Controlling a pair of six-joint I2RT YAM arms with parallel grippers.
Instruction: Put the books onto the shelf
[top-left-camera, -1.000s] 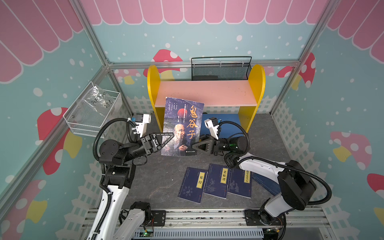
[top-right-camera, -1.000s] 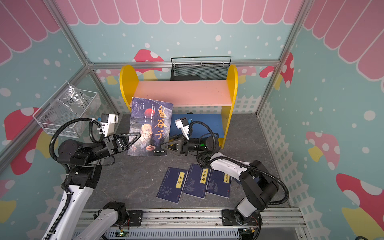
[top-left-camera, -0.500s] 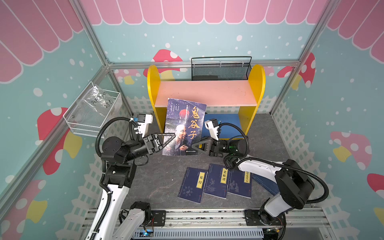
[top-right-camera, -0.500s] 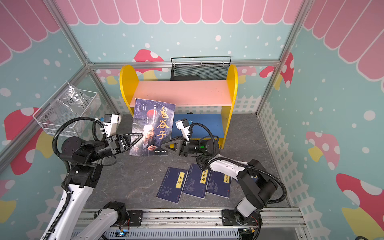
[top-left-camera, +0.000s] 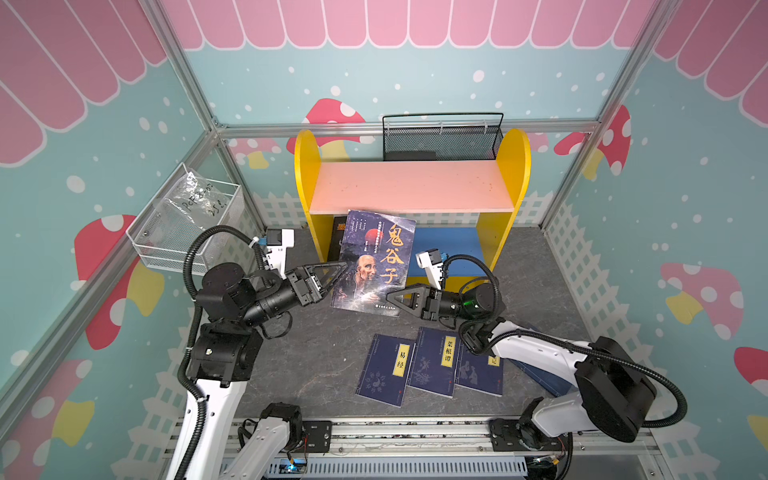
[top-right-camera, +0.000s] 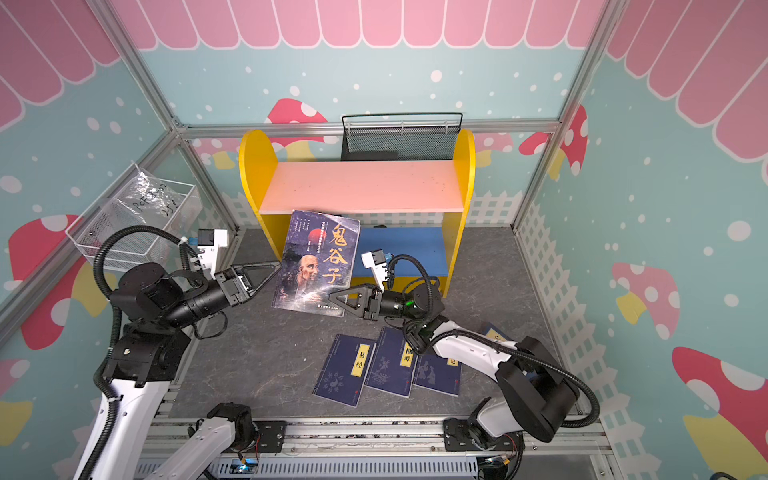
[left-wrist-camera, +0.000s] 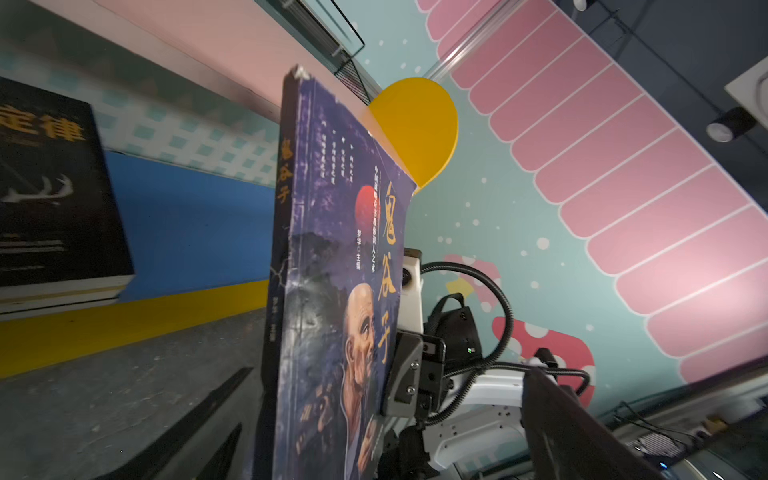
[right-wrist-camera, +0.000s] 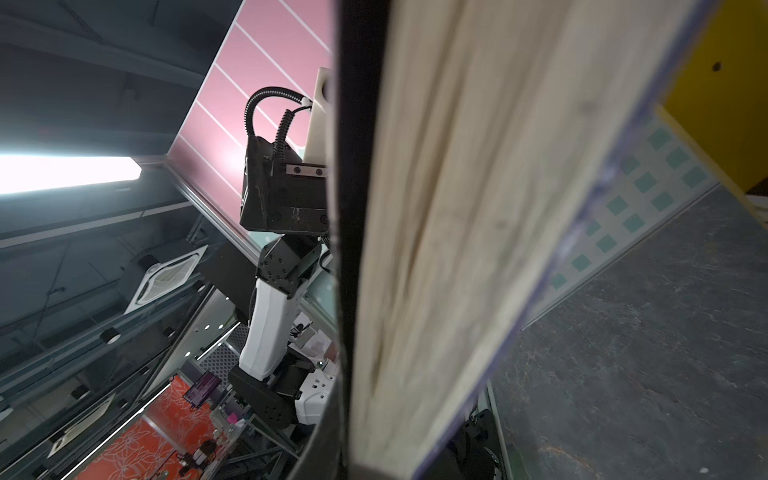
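Observation:
A dark book with a red moon (top-left-camera: 374, 257) (top-right-camera: 320, 257) stands tilted in front of the shelf (top-left-camera: 411, 187). My right gripper (top-left-camera: 390, 296) (right-wrist-camera: 374, 415) is shut on its lower right corner. Beside the book's left edge, my left gripper (top-left-camera: 338, 274) (left-wrist-camera: 386, 374) is open, with the book (left-wrist-camera: 332, 270) between its spread fingers (left-wrist-camera: 224, 399) and no finger touching it. A black book (top-left-camera: 338, 232) (left-wrist-camera: 50, 187) stands at the left end of the blue lower board (top-left-camera: 449, 245). Three navy books (top-left-camera: 388, 370) (top-left-camera: 436, 361) (top-left-camera: 482, 370) lie on the floor; another (top-right-camera: 494, 334) lies partly under the right arm.
A black mesh basket (top-left-camera: 442, 139) sits behind the pink upper board. A white wire basket (top-left-camera: 187, 220) with a plastic bag hangs on the left wall. A white picket fence (top-left-camera: 557, 257) lines the walls. The right arm (top-left-camera: 540, 353) reaches over the navy books.
My left gripper has opened and let go of the book's left edge. My right gripper has kept its hold on the lower right corner. The book has moved down and a little to the right.

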